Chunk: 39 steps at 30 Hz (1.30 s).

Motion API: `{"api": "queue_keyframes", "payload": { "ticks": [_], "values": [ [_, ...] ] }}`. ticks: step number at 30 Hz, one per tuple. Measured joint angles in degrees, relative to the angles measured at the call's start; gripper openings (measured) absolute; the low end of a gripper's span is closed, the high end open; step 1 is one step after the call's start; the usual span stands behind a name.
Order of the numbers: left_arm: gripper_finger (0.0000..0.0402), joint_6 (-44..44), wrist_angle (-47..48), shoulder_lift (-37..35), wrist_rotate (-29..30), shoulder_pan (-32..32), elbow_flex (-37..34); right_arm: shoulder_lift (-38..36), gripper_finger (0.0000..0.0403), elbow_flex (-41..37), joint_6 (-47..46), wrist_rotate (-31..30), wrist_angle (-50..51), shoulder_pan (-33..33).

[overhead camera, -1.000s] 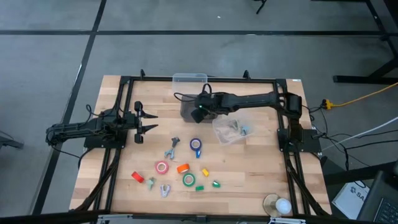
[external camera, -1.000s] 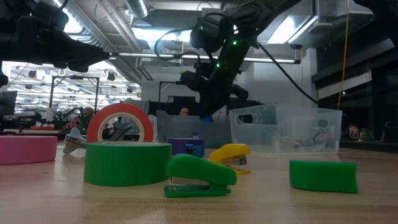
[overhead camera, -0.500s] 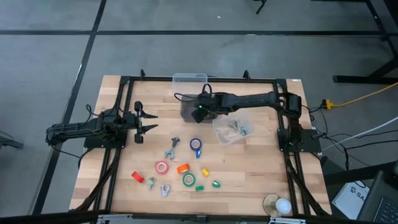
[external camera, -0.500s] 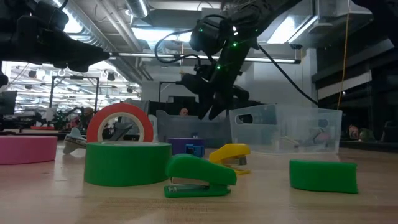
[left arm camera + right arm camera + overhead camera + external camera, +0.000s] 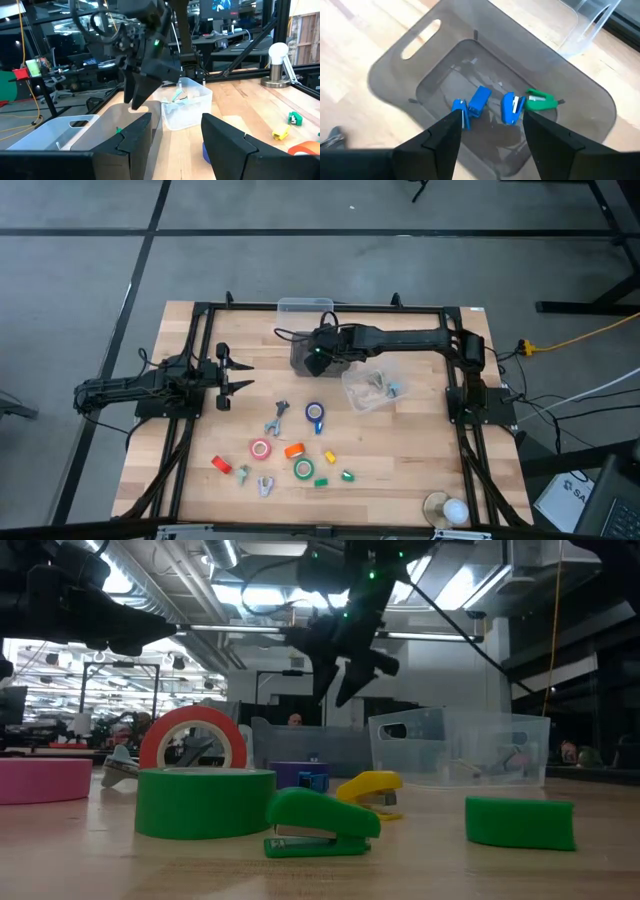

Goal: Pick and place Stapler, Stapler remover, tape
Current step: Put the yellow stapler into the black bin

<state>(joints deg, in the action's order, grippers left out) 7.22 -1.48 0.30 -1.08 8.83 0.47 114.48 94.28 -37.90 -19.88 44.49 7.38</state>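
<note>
1. Hovering over the grey bin (image 5: pixel 400 55) near the desk's far edge, mid-width: right gripper (image 5: pixel 317 360). Jaws spread, nothing between them.
2. Left gripper (image 5: pixel 240 373) waits by the desk's left edge, jaws apart, empty.
3. Step, my read: the drop-off end of a stapler run. The open, empty gripper sits right above a bin that already has staplers in it.
4. Grey bin contents per right wrist view: 3 blue staplers (image 5: pixel 480 100) and 1 green stapler (image 5: pixel 540 100), all on the bin floor.
5. Next move prob needs the right arm to lift clear of the bin rim, swing toward the near half of the desk, and line its jaws across the next loose item before closing.
6. Tape count, none binned yet: 4 rolls in the near-centre cluster.
   - blue roll (image 5: pixel 314 413), lying flat
   - pink roll (image 5: pixel 261 449), lying flat
   - green roll (image 5: pixel 303 470), lying flat
   - red roll (image 5: pixel 193 740), on edge
7. Loose staplers toward the near edge, approx 4: red (image 5: pixel 221 465), yellow (image 5: pixel 330 457), 2 green (image 5: pixel 347 476).
8. Loose staple removers (image 5: pixel 272 426): approx 4 grey ones.
   - 2 are mid-desk and 2 are near the near edge.
   - More sit in the clear bin (image 5: pixel 352 402) right of centre; can't count those.
9. Second clear bin (image 5: pixel 305 305) at the far edge; contents not visible.
</note>
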Motion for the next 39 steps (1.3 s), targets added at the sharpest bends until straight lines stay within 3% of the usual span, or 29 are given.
{"api": "queue_keyframes", "payload": {
  "ticks": [12,27,39],
  "values": [
    [0.0169,0.0,0.0,0.01,0.0,0.01,0.0,-0.01,0.0216,3.81,-2.66,0.01,4.32,-8.17],
    [0.0169,0.0,0.0,0.0,0.0,-0.01,0.02,-0.01,0.0216,4.72,-6.12,0.69,4.88,-23.4],
    [0.0169,0.0,0.0,0.0,0.0,-0.01,0.02,-0.01,0.0216,4.72,-6.88,7.51,11.54,-32.87]
  ]
}}
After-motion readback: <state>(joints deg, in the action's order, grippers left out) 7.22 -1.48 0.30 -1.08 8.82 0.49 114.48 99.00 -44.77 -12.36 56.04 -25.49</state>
